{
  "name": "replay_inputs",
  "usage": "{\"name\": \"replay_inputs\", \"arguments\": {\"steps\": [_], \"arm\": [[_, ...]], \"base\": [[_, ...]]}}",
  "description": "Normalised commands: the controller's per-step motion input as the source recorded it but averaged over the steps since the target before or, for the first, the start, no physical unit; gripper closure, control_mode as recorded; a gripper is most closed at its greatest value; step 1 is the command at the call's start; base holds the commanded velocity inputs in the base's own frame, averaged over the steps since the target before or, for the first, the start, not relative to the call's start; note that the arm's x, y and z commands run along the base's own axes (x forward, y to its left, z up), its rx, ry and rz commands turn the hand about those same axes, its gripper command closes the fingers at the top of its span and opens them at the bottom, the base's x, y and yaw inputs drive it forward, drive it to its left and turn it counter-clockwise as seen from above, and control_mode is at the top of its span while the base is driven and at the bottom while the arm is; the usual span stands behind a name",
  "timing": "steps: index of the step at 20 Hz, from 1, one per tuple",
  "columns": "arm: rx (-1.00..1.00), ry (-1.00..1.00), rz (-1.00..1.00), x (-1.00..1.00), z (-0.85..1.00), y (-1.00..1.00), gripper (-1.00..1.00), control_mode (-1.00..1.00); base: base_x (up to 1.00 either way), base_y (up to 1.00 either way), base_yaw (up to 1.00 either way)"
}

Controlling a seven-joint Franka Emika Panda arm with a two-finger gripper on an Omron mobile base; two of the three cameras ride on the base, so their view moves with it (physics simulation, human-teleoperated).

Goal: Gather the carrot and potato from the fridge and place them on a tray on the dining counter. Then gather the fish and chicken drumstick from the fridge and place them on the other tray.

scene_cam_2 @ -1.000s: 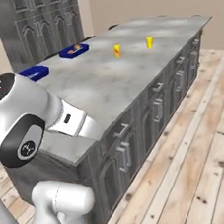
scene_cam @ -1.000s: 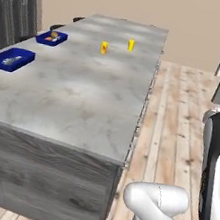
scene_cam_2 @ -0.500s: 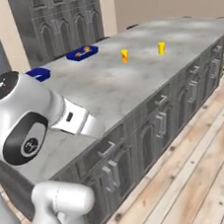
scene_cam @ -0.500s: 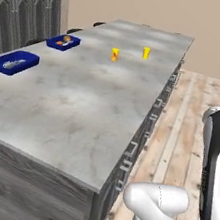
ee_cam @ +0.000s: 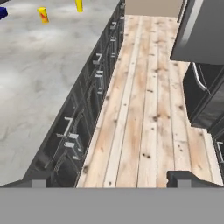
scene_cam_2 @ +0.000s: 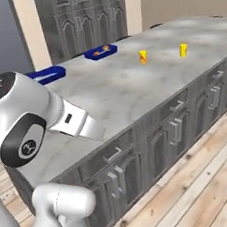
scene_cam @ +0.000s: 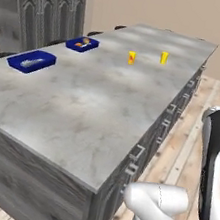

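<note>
On the grey marble dining counter [scene_cam: 88, 103] stand two blue trays. The far tray [scene_cam: 82, 43] [scene_cam_2: 100, 51] holds small orange and brownish pieces that look like the carrot and potato. In the near tray [scene_cam: 31, 61] [scene_cam_2: 48, 74] lies a pale grey thing, perhaps the fish. The chicken drumstick is out of view. My gripper [ee_cam: 113, 180] is open with nothing between its fingertips [ee_cam: 188, 178]. It hangs over the wooden floor [ee_cam: 144, 109] beside the counter's drawer fronts.
Two small yellow items [scene_cam: 132, 58] [scene_cam: 164, 57] stand on the counter's far half. Dark cabinets and a tall grey appliance front [ee_cam: 201, 30] line the other side of the wooden aisle; I cannot tell whether it is the fridge. Tall grey cupboards [scene_cam_2: 83, 18] stand behind the counter.
The whole scene has shifted in both base views, so the base has turned left. The trays and yellow items keep their places. The gripper stays open.
</note>
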Motion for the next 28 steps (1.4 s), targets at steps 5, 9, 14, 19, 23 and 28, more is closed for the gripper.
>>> {"name": "replay_inputs", "arguments": {"steps": [5, 9, 14, 19, 23, 28], "arm": [[0.00, 0.00, 0.00, 0.00, 0.00, 0.00, -1.00, 1.00], [0.00, 0.00, 0.00, 0.00, 0.00, 0.00, -1.00, 1.00], [0.00, 0.00, 0.00, 0.00, 0.00, 0.00, -1.00, 1.00], [0.00, 0.00, 0.00, 0.00, 0.00, 0.00, -1.00, 1.00], [0.00, 0.00, 0.00, 0.00, 0.00, 0.00, -1.00, 1.00], [0.00, 0.00, 0.00, 0.00, 0.00, 0.00, -1.00, 1.00]], "base": [[0.20, -1.00, 0.16], [-0.09, -0.96, 0.10], [0.73, -0.68, 0.11], [0.74, -0.65, 0.06], [0.88, -0.48, -0.03], [1.00, -0.17, -0.13]]}}
